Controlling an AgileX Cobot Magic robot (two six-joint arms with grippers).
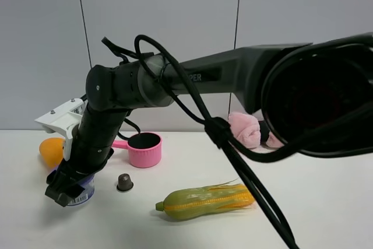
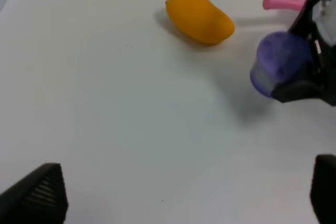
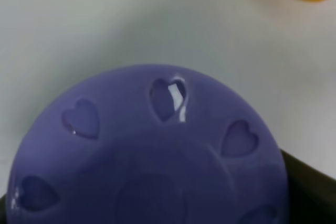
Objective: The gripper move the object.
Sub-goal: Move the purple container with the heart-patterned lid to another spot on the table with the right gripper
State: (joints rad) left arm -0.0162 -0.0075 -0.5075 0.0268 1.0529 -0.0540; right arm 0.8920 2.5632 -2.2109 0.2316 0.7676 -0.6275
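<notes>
Lilac-lidded tub is clenched in the right claw, at nine o'clock from the grey capsule and five o'clock from the orange mango on the bench; left claw stands released.

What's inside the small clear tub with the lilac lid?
Contents hidden: the small round clear plastic tub shows only its lilac heart-holed lid, black claw gripping its sides.
</notes>
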